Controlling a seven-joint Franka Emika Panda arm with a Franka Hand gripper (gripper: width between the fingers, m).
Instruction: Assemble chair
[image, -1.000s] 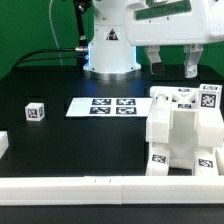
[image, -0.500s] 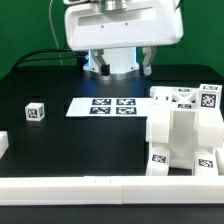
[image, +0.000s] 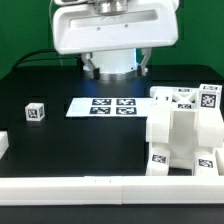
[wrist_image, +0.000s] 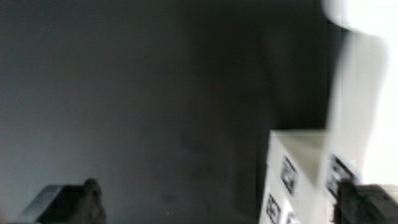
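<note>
White glossy plastic chair assembly (image: 183, 135) sits on the black table (image: 60, 145) at the exterior view's right, near the front. Blocky slabs joined into one upright structure, black-and-white square tags on its top and lower front faces. It stands just behind the long white border rail (image: 110, 187) that runs along the table's front edge.

Small white cube with a tag face (image: 35, 112) sits alone at the exterior view's left, well apart from the chair assembly. Another short white rail piece (image: 4, 146) shows at the exterior view's far left edge.

Flat white marker board (image: 105, 105) with four tags lies on the table between the cube and the chair assembly, apart from the cube but reaching the chair assembly in view.

Robot's white wrist housing (image: 112, 28) fills the top of the exterior view, high above the table, in front of the arm's white base (image: 110, 62). Two dark finger stubs poke out under it.

Gripper (wrist_image: 217, 203): wrist view shows both dark fingertips (wrist_image: 68, 203) spread wide, nothing between them, only dark table below. A blurred white edge of a tagged part (wrist_image: 306, 175) sits inside the far fingertip, not gripped.
</note>
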